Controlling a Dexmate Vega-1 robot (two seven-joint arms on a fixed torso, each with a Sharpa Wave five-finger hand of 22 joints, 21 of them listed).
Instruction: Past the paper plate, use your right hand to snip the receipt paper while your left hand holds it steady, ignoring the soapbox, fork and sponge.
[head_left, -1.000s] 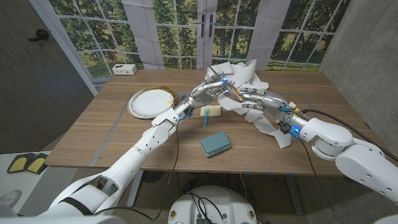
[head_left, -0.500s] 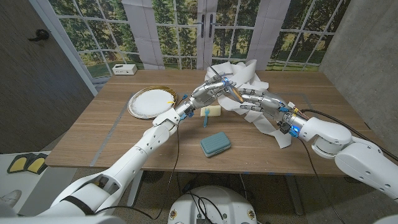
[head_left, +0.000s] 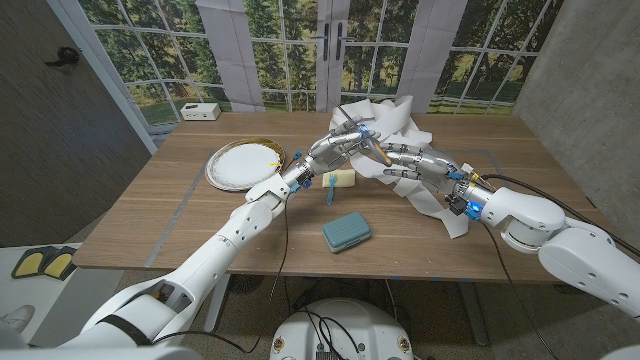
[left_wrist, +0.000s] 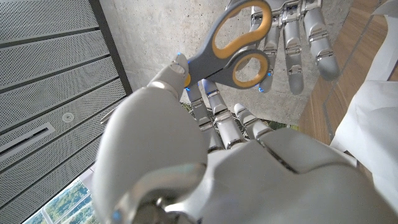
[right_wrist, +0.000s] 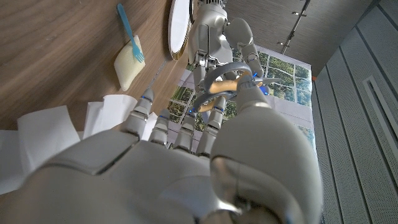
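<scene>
**Scissors between both hands, above the paper**

I'm seeing my left hand (head_left: 335, 148) pinching the scissors (head_left: 372, 146), their long axis running from the blades at that hand to the handles pointing at my right hand (head_left: 415, 163), whose fingers are spreading just beside them. Underneath, the receipt paper (head_left: 398, 120) is lying crumpled, to the right of the paper plate (head_left: 243, 162).

White paper (head_left: 400, 125) on a brown wood-grain tabletop (head_left: 150, 215). The scissors (left_wrist: 233, 46) have grey handles lined with orange. The plate (head_left: 240, 163) is white, rimmed in gold. Teal soapbox (head_left: 346, 231); pale yellow sponge (right_wrist: 129, 62); blue fork (right_wrist: 129, 34). Both hands, left (head_left: 335, 148) and right (head_left: 415, 165), are silver-white, with blue lights on the fingers (left_wrist: 292, 62).
</scene>
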